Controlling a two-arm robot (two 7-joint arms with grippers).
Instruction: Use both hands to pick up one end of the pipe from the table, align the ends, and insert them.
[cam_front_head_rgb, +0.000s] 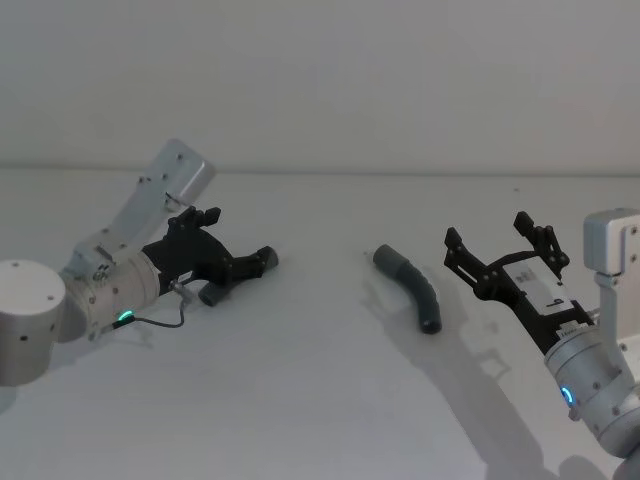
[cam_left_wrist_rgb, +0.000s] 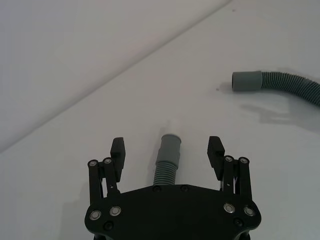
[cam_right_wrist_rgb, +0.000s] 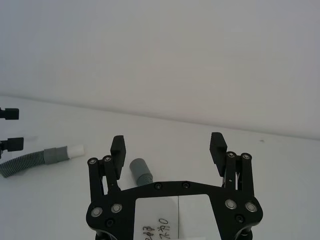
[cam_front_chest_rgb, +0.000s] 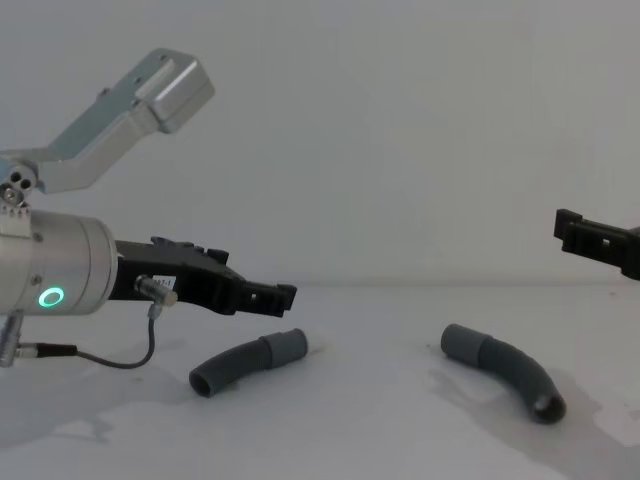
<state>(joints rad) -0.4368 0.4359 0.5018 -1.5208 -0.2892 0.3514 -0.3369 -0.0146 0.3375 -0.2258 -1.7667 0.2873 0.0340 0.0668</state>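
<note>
Two curved, dark ribbed pipe pieces lie on the white table (cam_front_head_rgb: 320, 400). My left gripper (cam_front_head_rgb: 240, 238) is open and hovers just above the left piece (cam_front_chest_rgb: 245, 362), with its fingers (cam_left_wrist_rgb: 117, 150) on either side of that piece's grey cuff (cam_left_wrist_rgb: 170, 145). In the right wrist view a white sleeve (cam_right_wrist_rgb: 76, 149) shows at this end. The right piece (cam_front_head_rgb: 410, 285) lies mid-table, its cuff (cam_left_wrist_rgb: 247, 80) pointing towards the left one. My right gripper (cam_front_head_rgb: 487, 230) is open in the air, to the right of this piece and clear of it.
A plain pale wall (cam_front_head_rgb: 320, 80) rises behind the table's back edge. Bare table stretches between the two pipe pieces and in front of them. A thin cable (cam_front_chest_rgb: 120, 355) loops under my left wrist.
</note>
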